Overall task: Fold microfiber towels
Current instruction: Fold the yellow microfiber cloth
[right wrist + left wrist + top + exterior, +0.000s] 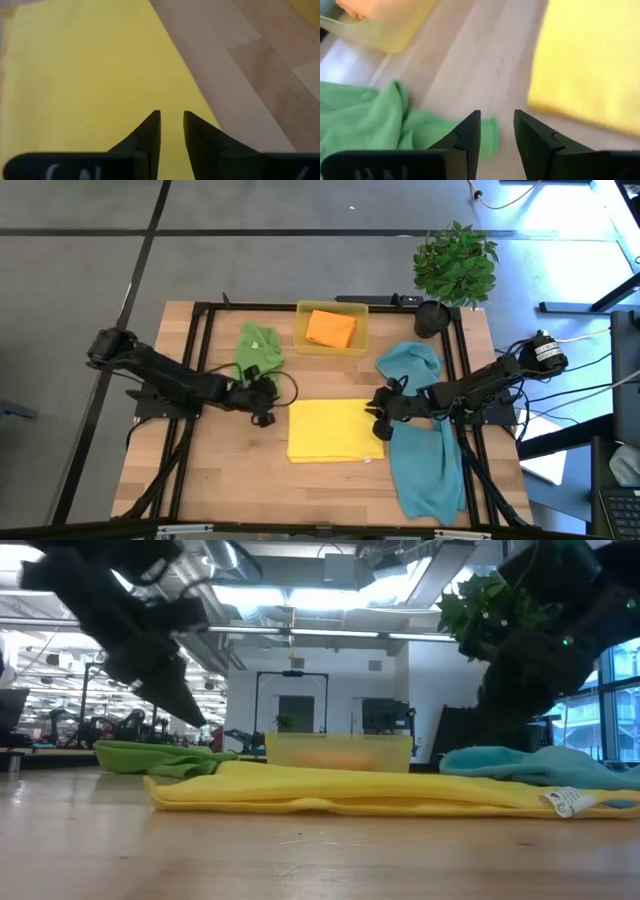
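Yellow towel (328, 430) flat between both hands, left hand (262, 406) and right hand (380, 412) seemingly narrowly parted, empty

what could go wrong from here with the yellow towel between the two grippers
1. The yellow towel lies folded; the right gripper, only slightly open over its edge, might pinch only the top layer and undo the fold.
2. The left gripper, also open, hangs by a corner of the green towel and could snag it.
3. The teal-blue towel lies under the right arm and may get dragged.
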